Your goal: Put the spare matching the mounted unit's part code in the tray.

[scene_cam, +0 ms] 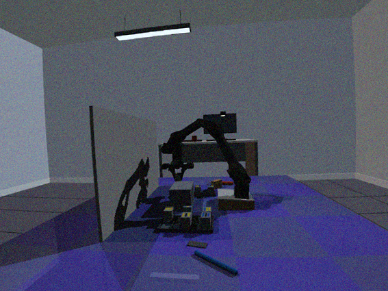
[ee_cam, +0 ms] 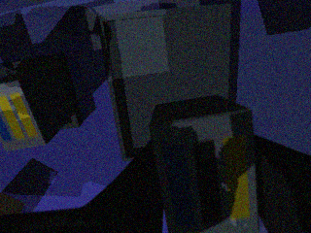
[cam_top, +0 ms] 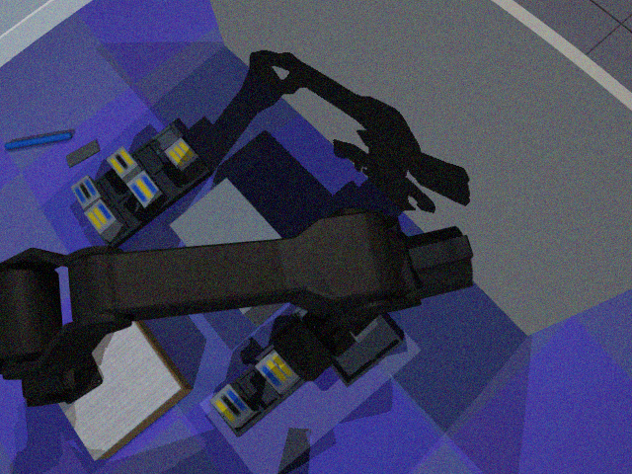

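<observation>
1. Top view: a dark arm (cam_top: 229, 276) stretches from the left edge across the middle of the frame, its wrist bent down at lower centre. The pincer (cam_top: 301, 352) is mostly hidden under the wrist. A grey tray (cam_top: 369, 349) lies just right of it, at lower centre. Two striped blocks (cam_top: 255, 387) sit in a rack at lower centre; five more (cam_top: 129, 186) sit in a rack at upper left.

2. Exterior view: the arm (scene_cam: 222, 148) arches up from its base (scene_cam: 236, 203) at centre and drops to the left beside an upright grey board (scene_cam: 125, 164). The worktop (scene_cam: 267, 243) is purple.

3. Wrist view: the pincer is clamped on a spare block (ee_cam: 214, 170), low and right in the frame, its yellow stripe showing. The tray (ee_cam: 180, 63) fills the upper centre, beyond the block.

4. Risk, as a judgement: the block looks short of the tray, so letting go here could drop it on the rim or outside. The dim light also hides its code, so a wrong spare is possible.
</observation>
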`<action>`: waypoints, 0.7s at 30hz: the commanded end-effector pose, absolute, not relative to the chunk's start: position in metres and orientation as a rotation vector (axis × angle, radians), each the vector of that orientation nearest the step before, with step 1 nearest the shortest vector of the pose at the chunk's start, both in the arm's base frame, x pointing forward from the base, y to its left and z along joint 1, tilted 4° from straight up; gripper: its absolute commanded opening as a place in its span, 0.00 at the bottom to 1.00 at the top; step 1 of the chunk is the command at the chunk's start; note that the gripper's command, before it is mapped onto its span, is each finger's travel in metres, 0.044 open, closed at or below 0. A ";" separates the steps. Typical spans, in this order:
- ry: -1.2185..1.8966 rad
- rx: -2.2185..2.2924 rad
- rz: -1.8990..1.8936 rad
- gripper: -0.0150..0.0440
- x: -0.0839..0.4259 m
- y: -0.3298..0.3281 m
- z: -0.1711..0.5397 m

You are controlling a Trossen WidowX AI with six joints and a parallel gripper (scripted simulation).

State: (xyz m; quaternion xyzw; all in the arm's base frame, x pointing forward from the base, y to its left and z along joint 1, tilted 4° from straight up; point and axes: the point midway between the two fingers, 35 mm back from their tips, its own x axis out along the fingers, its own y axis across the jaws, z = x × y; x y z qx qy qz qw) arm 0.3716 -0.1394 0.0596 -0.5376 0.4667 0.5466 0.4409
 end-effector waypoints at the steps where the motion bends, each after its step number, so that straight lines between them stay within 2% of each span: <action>1: 1.159 -1.340 1.363 0.25 0.371 -0.140 0.056; 21: 1.159 -1.340 1.363 0.25 0.369 -0.140 0.040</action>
